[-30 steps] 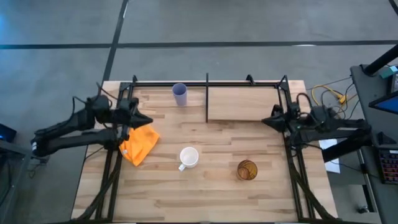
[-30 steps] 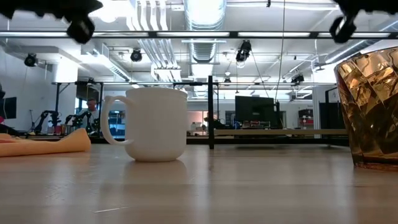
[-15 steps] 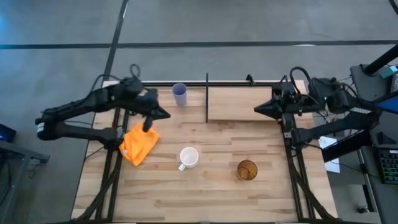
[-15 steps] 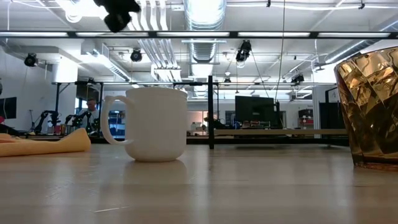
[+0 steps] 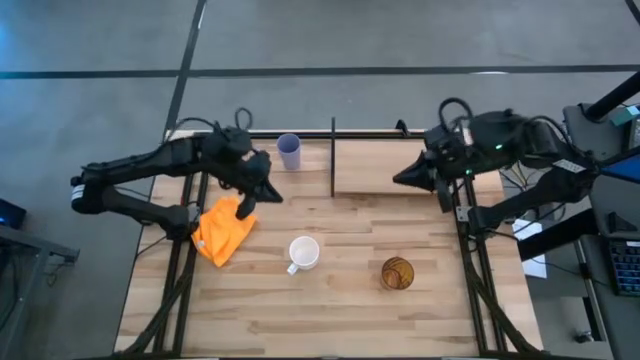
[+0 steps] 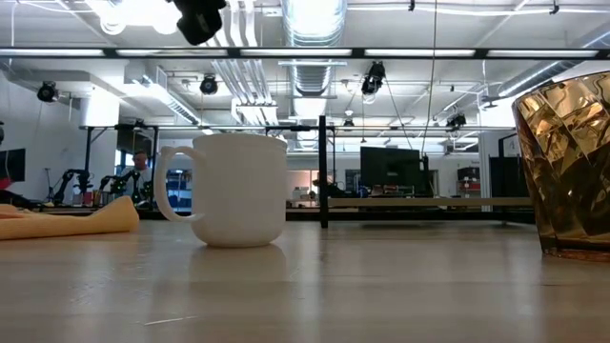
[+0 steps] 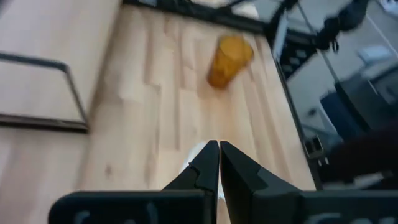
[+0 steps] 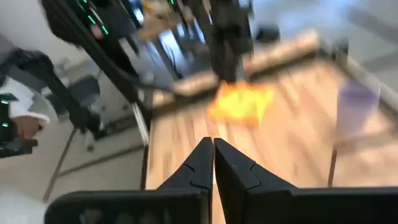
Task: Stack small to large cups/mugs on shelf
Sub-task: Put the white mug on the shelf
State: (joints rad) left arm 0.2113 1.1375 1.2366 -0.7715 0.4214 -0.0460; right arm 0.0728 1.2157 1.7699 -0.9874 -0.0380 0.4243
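The white handled mug [image 5: 303,252] stands upright on the table's middle, its handle toward the near left; it also shows in the low view [image 6: 233,191]. The amber cup [image 5: 397,272] stands to its right on its base and shows in the left wrist view [image 7: 229,59]. The lavender tumbler [image 5: 289,151] stands at the far edge, left of the shelf [image 5: 390,165]. My left gripper [image 5: 273,196] is shut and empty in the air between tumbler and mug. My right gripper [image 5: 398,180] is shut and empty over the shelf's right part.
An orange cloth [image 5: 224,230] lies crumpled on the table's left part, below my left arm. Black rods [image 5: 333,158] edge the shelf, and one upright post stands at its left end. Bare planks lie between mug, cup and the near edge.
My left gripper has swung a little toward the table's right, at about the same height. My right gripper has risen and gone toward the table's left, over the shelf. The cups and the cloth have not moved.
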